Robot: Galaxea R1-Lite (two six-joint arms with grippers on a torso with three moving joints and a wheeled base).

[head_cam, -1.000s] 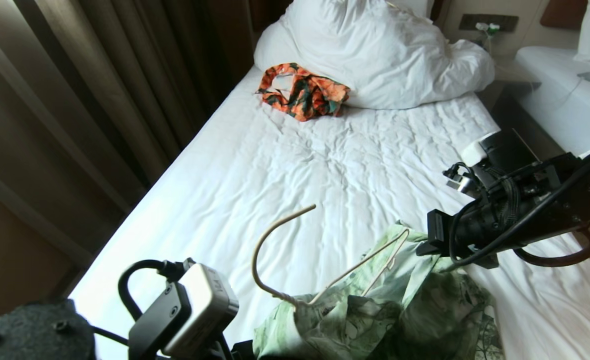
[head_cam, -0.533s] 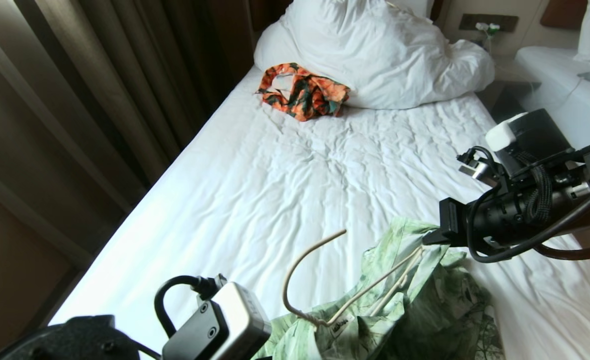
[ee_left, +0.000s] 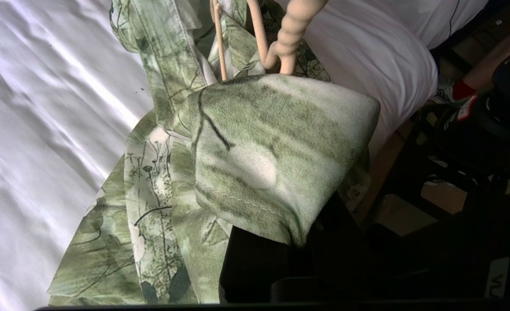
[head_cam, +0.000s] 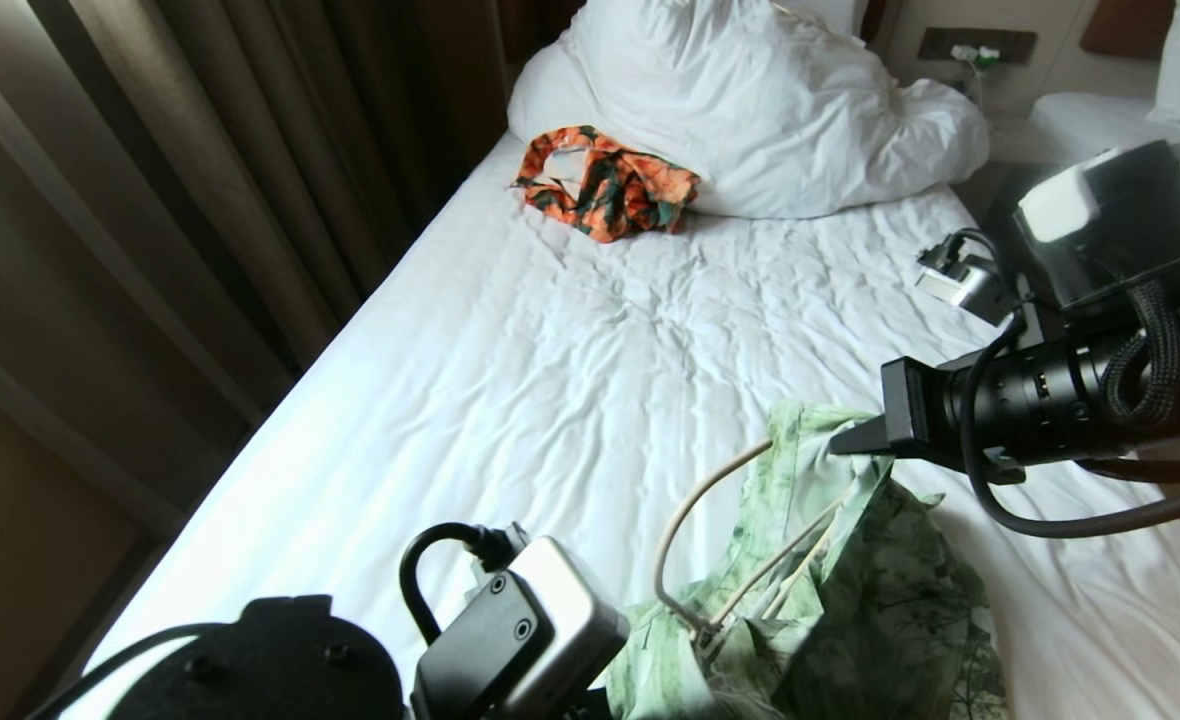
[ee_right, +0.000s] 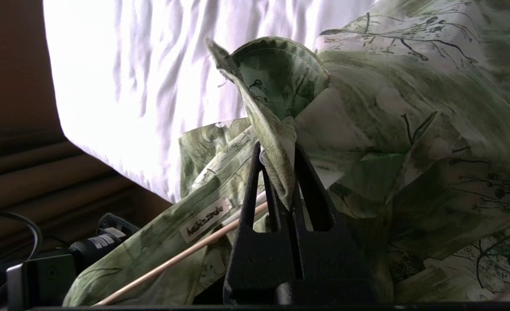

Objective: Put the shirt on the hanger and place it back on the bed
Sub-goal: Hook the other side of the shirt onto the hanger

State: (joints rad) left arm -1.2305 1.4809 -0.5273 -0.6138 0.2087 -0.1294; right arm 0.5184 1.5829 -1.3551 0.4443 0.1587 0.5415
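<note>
Since the earlier frame the hanger [head_cam: 725, 560] has swung toward the right of the head view, its hook now lying against the shirt [head_cam: 850, 600], which sits bunched at the lower right on the bed [head_cam: 550, 380]. The right gripper [head_cam: 855, 440] has risen, fingers clamped on a fold of shirt. Judged: the shirt is being drawn over the frame, not yet seated. The left gripper [ee_left: 255, 259] is buried under cloth; its fingers read as together, though what they pinch cannot be made out.
</note>
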